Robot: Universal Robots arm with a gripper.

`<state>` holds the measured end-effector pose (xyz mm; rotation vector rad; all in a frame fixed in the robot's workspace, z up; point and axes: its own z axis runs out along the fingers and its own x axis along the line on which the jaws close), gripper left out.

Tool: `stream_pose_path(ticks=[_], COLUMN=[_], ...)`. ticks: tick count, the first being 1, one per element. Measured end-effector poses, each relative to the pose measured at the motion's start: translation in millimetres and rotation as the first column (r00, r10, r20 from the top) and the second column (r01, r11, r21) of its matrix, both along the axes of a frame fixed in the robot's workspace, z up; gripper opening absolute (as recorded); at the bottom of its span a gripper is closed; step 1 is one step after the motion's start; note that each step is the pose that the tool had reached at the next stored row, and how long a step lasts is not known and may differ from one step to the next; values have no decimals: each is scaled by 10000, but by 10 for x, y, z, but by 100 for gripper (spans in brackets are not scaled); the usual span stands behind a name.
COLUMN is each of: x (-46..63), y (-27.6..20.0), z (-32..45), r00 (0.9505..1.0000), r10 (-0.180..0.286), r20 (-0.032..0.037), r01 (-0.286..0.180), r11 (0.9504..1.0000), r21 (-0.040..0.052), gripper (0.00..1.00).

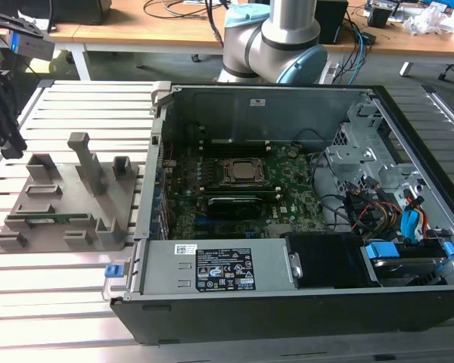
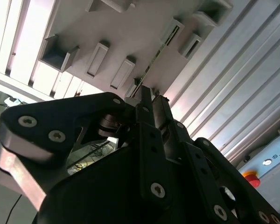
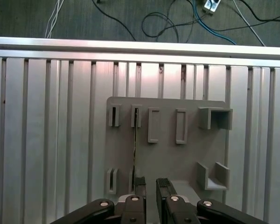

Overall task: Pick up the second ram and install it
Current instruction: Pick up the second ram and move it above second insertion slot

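The second ram [image 3: 135, 149] stands on its long edge in the gray fixture [image 3: 177, 163]. It runs between two slotted blocks of the fixture and shows as a thin line in both wrist views [image 2: 155, 56]. In the exterior view it is a narrow green strip [image 1: 51, 220] low in the fixture [image 1: 68, 200], along the side nearest that camera.

The gripper [image 3: 151, 183] hangs above the fixture, not touching it. Its fingers [image 3: 140, 184] are parted by a narrow gap with nothing between them. In the first wrist view the fingertips sit over one end of the ram's slot row, with the ram's edge just beside the outer face of one finger rather than in the gap. In the second wrist view the gripper [image 2: 152, 99] points toward the same end of the stick. In the exterior view the gripper [image 1: 11, 147] is over the fixture's side farthest from the open computer case [image 1: 250, 113].

The fixture lies flat on a slatted metal table [image 1: 60, 302], and the case sits just beside it.
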<state>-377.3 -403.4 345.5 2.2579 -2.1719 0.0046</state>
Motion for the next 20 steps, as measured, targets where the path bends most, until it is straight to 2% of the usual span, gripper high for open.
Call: stream_pose_path(ticks=[20], x=[0], y=[0], z=[-203], r00=[10000], r10=[0], r20=[0], r01=[0], r11=[10000], r21=[1], gripper=[24])
